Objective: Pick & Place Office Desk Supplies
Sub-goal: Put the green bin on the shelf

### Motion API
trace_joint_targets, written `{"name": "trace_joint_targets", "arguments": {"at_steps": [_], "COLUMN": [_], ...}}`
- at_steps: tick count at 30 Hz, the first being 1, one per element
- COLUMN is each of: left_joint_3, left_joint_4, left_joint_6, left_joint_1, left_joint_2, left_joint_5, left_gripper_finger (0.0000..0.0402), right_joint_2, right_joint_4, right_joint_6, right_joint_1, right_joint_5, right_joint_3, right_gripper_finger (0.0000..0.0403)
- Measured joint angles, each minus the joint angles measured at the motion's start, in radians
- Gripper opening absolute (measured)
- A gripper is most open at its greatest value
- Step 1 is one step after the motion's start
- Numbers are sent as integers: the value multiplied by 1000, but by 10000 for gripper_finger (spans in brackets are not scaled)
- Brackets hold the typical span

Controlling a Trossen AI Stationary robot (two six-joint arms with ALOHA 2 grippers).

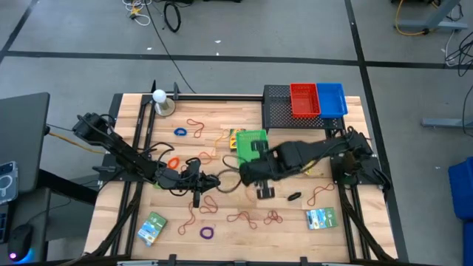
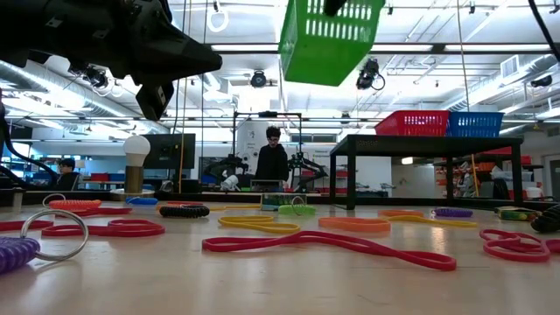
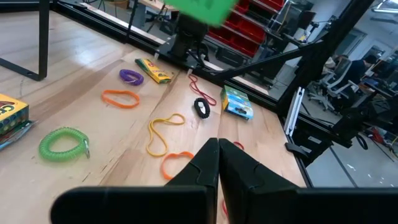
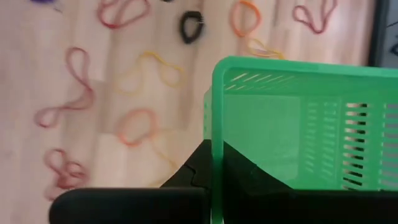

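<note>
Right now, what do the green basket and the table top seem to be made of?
Green basket: likely moulded plastic, smooth and slightly glossy, with slotted walls that let light through; the right gripper is shut on its rim. Table: looks like wood, pale butcher-block planks with visible grain and a light sheen.

no lettering is clear enough to read anywhere.

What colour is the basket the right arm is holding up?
Bright green. The basket, gripped by its rim and lifted off the table, shows best in the right wrist view.
</note>
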Motion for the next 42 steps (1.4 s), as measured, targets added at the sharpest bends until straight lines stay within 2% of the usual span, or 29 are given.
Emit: {"name": "trace_joint_targets", "arguments": {"at_steps": [8,17,23,32,37,42], "left_joint_3": [0,0,0,0,0,0], "left_joint_4": [0,0,0,0,0,0], "left_joint_6": [0,0,0,0,0,0], "left_joint_1": [0,0,0,0,0,0], "left_joint_2": [0,0,0,-1,-1,-1], "left_joint_5": [0,0,0,0,0,0], "left_gripper_finger": [14,14,14,14,14,14], "right_joint_2": [0,1,1,0,0,-39], "right_joint_4": [-76,-58,-58,-50,-49,-29], "right_joint_6": [-207,-392,-507,-566,-581,-582], "right_joint_1": [-146,-388,-518,-599,-617,-642], "right_joint_5": [32,38,-16,-104,-108,-156], "right_joint_3": [30,13,13,13,13,13], "right_gripper_finger": [12,12,9,10,10,10]}}
